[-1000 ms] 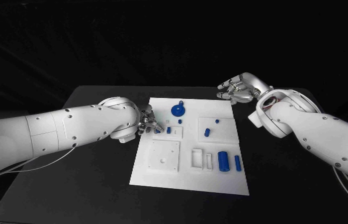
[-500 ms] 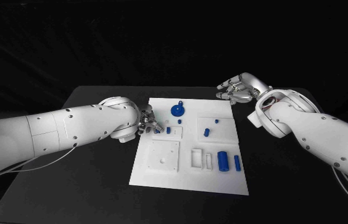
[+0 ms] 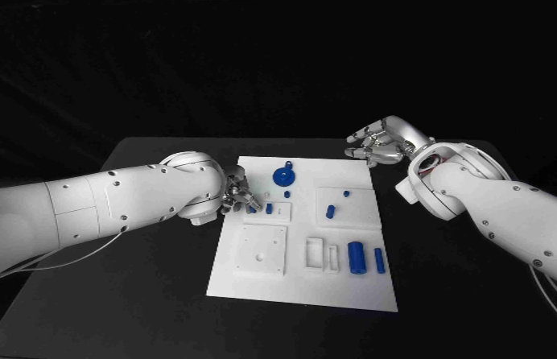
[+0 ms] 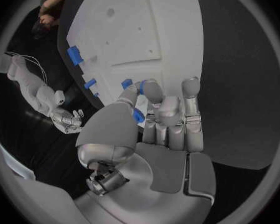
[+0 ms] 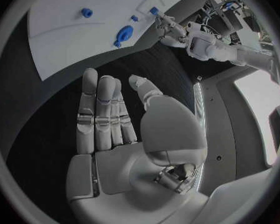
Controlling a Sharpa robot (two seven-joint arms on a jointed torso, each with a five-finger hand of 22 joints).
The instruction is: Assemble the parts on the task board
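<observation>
The white task board (image 3: 304,282) lies in the middle of the black table. My left hand (image 3: 239,196) is at the board's left edge and pinches a small blue part (image 4: 138,116) between thumb and fingers, just over the board. My left hand (image 5: 169,28) and its blue part (image 5: 154,10) also appear in the right wrist view. My right hand (image 3: 378,143) hovers beyond the board's far right corner with fingers (image 5: 97,104) spread and nothing in it. A round blue part (image 3: 284,175) sits near the board's far edge.
Other blue parts on the board: a short piece (image 3: 270,208) close to my left hand, two small ones (image 3: 331,211) in the right square, and a thick cylinder (image 3: 357,258) beside a slim pin (image 3: 380,260) near the front. A raised white square plate (image 3: 263,249) sits front left.
My left hand with its blue part has stayed in place over the board. The right hand has stayed in place.
</observation>
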